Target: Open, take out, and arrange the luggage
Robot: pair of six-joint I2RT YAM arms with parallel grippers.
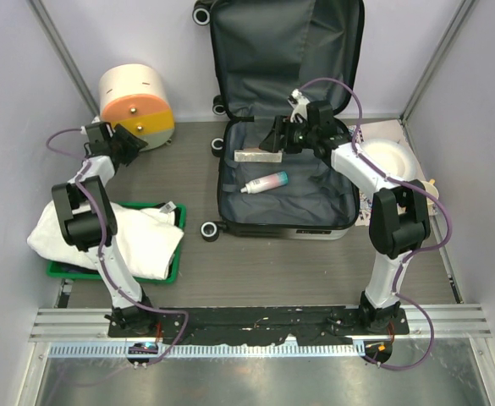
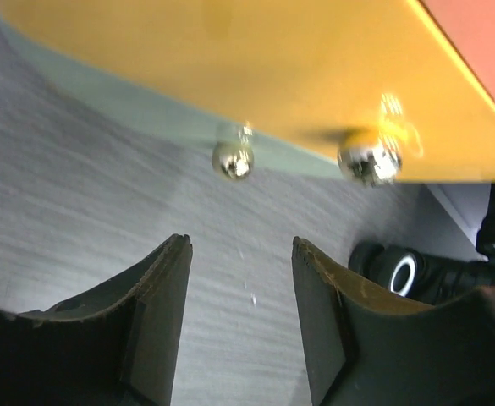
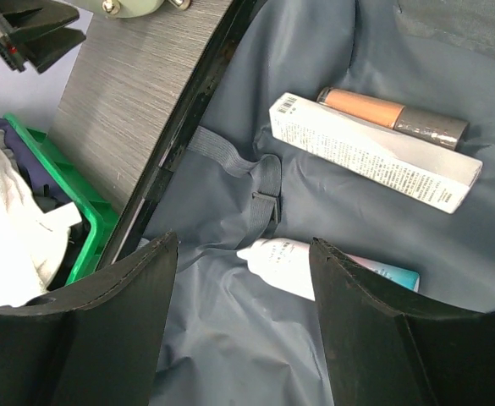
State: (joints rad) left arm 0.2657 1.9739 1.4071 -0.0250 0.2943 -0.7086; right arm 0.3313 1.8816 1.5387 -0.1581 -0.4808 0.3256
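From above, the luggage (image 1: pixel 285 182) lies open at the back of the desk (image 1: pixel 255 271). Its lid leans against the rear wall, so the lined half faces up for reaching in. A box (image 1: pixel 258 156) and a tube (image 1: pixel 264 183) lie inside, so opening looks done and emptying does not. The right claw (image 1: pixel 274 135) hangs over the far left corner of the shell, near the box, probably lining up a pick. The left claw (image 1: pixel 127 142) is well apart from it, just beside the cylinder (image 1: pixel 137 101) at the back left. A tray (image 1: pixel 176 254) holding white cloth (image 1: pixel 103 233) sits at the near left, likely where things are set out. The desk is dark grey with a fine grain, and pale walls with metal posts close it in.

The left wrist shows the left claw (image 2: pixel 240 254) spread and empty, low over the desk and facing the cylinder's orange side, where two shiny studs (image 2: pixel 233 159) stand out. A wheel (image 2: pixel 402 272) of the luggage shows at the right.

The right wrist shows the right claw (image 3: pixel 243 254) with fingers apart and gripping nothing, looking down into the grey lining. The box lies touching a peach bottle (image 3: pixel 391 118). The tube is nearer, partly behind one finger. An elastic strap (image 3: pixel 255 173) crosses the lining, slack, holding nothing down. Beyond the shell edge are the tray's green rim and the cloth
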